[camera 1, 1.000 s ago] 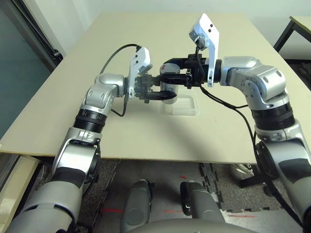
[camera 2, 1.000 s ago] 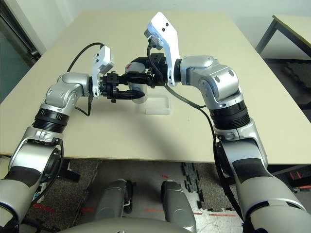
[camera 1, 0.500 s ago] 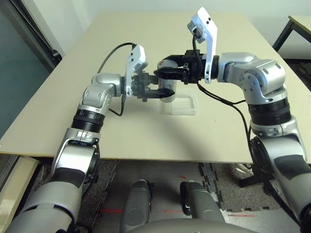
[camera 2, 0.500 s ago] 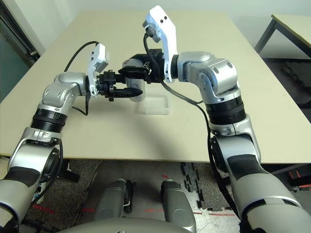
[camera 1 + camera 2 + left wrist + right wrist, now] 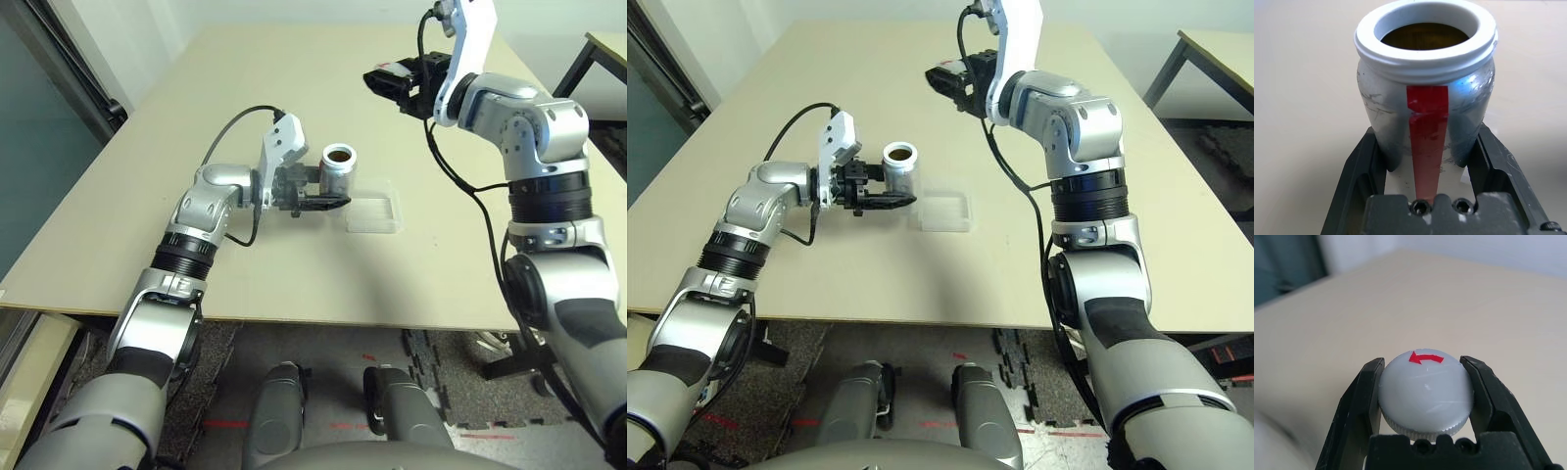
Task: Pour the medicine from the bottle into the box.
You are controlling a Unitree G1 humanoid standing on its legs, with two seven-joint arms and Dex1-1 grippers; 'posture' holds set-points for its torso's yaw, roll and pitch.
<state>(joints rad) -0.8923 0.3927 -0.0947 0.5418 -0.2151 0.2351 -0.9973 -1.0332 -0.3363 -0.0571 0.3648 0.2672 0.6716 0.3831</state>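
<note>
The left gripper with two black fingers [image 5: 1425,164] is clamped around the silvery cylindrical bottle with a white neck and a red stripe [image 5: 1425,107], one finger on each side of its body. The bottle is upright and uncapped; its round mouth faces up and shows a dark brownish inside, though whether that is the medicine itself or only shadow is hard to say. Just beside the bottle, to its right, the shallow clear plastic box with rounded corners [image 5: 373,212] lies on the pale beige table [image 5: 284,279]. Farther away and to the right, raised above the table and well apart from the bottle, the right gripper with two black fingers [image 5: 1425,399] grasps a round whitish-grey cap with a ribbed edge [image 5: 1425,391], a curved red arrow [image 5: 1426,357] on its top. Beyond the far right side of the beige table, part of a second light-topped table with dark legs [image 5: 1227,59] can be seen.
</note>
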